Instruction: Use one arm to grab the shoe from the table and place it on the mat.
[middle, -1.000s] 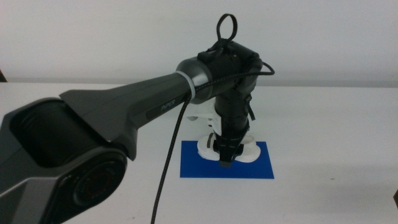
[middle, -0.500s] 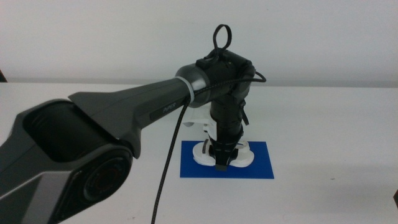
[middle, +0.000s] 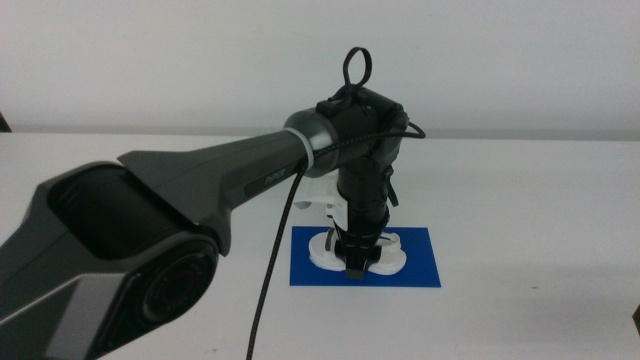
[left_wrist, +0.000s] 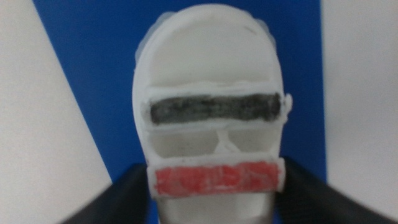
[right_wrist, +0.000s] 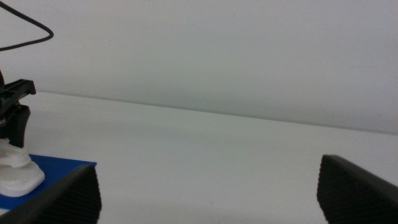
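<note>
The white shoe (left_wrist: 211, 81), with one dark strap and one red strap showing, lies lengthwise on the blue mat (left_wrist: 93, 74). My left gripper (left_wrist: 214, 202) is shut on the shoe, its dark jaws pressing both sides at the red-strap end. From the middle view the left arm reaches in and points straight down, with the left gripper (middle: 357, 262) over the mat (middle: 420, 265). The shoe (middle: 388, 252) bulges out white on either side of it and seems to rest on the mat. My right gripper (right_wrist: 208, 186) waits well over the table (right_wrist: 205, 143), open and holding nothing.
The big dark left arm (middle: 180, 200) and its black cable (middle: 270, 280) fill the left half of the middle view. White tabletop (middle: 530, 220) lies to the right of the mat. A white wall stands behind the table.
The left gripper has sunk lower with the shoe in it, bringing the shoe down to the mat. The arm has shifted slightly leftward.
</note>
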